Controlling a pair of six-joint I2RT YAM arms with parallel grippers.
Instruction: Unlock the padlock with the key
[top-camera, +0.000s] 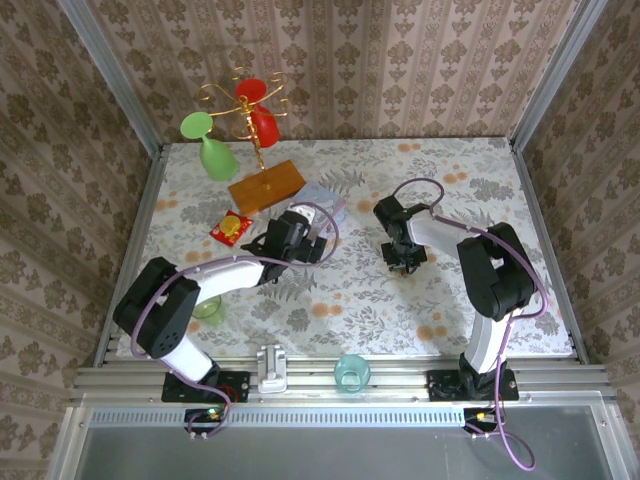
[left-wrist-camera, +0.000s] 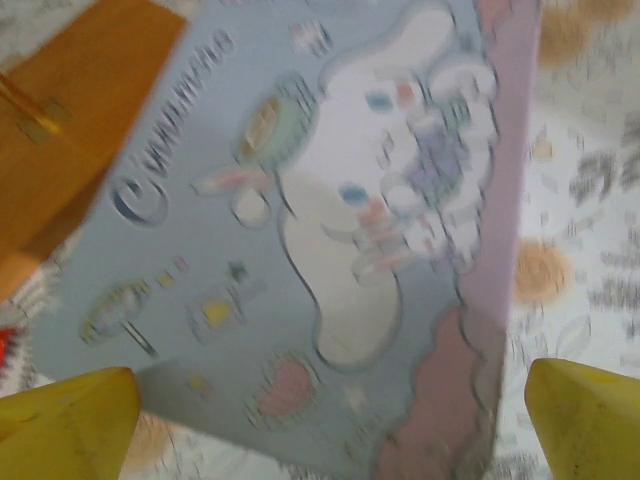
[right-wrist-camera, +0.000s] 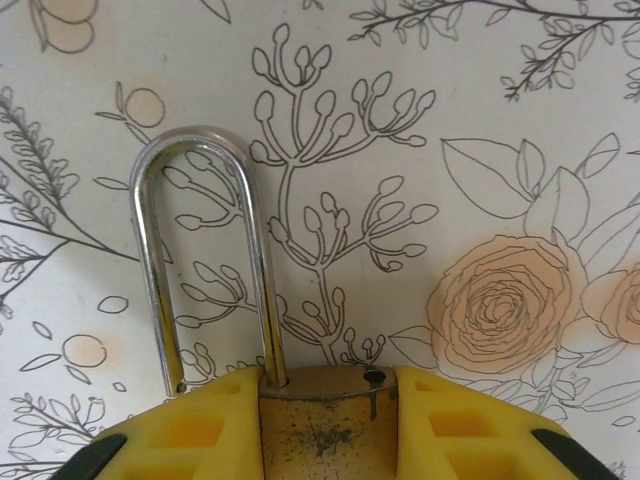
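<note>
Brass padlock (right-wrist-camera: 325, 432) is clamped by its body between the yellow fingers (right-wrist-camera: 190, 440) of my right claw (right-wrist-camera: 325, 400), over the floral cloth (right-wrist-camera: 500, 150); touching it or lifted, cannot tell; shackle (right-wrist-camera: 190, 136) points away from the wrist; one leg enters the body, the other ends free just beside it, and one hole (right-wrist-camera: 374, 377) on top is bare; my read: shackle looks swung open already, so confirm rather than force; grip the body only, nothing on the shackle, no push that could snap it home; where the key is, cannot tell; left claw (left-wrist-camera: 330, 420) is spread wide, holding nothing, just above the pale blue tin (left-wrist-camera: 330, 200); crowded there: wooden rack base (left-wrist-camera: 70, 130) just beside the tin, red-and-yellow packet (top-camera: 230, 228) near; room: open cloth between both claws, best meeting ground; from the top view the right claw stands well apart from the right side rail (top-camera: 543, 235) and the near edge.
</note>
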